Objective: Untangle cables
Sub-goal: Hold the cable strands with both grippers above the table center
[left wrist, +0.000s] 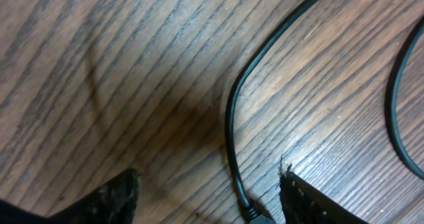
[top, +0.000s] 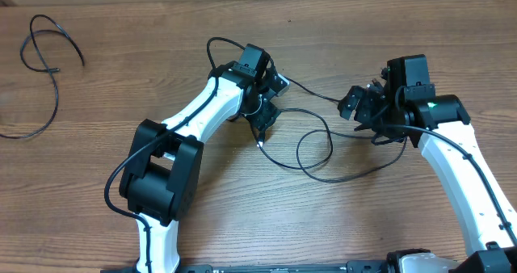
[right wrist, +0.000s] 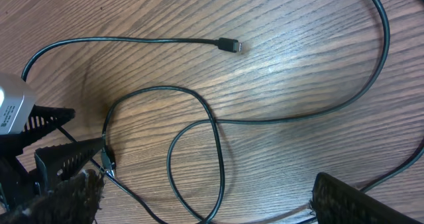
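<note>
My left pincer stands apart, straddling the cable near its plug; my right pincer is apart too. The cable lies looped on the tabletop between them. Risk: pulling one strand may tighten the loop.

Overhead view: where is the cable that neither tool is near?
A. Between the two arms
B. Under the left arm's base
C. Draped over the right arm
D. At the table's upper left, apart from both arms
D: the loose cable lies curled at the upper left of the table, well away from the left tool and the right tool, which flank the looped cable in the middle.
</note>
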Controlling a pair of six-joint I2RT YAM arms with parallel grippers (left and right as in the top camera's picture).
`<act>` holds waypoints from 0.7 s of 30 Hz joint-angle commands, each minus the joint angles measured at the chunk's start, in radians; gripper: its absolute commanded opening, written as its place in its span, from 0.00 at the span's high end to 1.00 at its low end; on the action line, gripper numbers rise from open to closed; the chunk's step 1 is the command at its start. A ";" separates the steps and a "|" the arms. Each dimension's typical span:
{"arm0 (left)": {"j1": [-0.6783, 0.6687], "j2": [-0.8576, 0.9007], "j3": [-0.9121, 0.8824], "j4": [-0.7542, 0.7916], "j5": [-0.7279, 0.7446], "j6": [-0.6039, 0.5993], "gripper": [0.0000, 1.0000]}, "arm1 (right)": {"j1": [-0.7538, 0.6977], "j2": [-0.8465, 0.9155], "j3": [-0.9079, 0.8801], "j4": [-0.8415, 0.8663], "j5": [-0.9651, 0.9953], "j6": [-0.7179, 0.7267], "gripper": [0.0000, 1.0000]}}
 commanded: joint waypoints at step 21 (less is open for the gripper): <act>-0.078 0.101 -0.017 -0.055 -0.166 -0.222 0.84 | -0.002 -0.003 -0.002 0.006 0.013 -0.007 0.00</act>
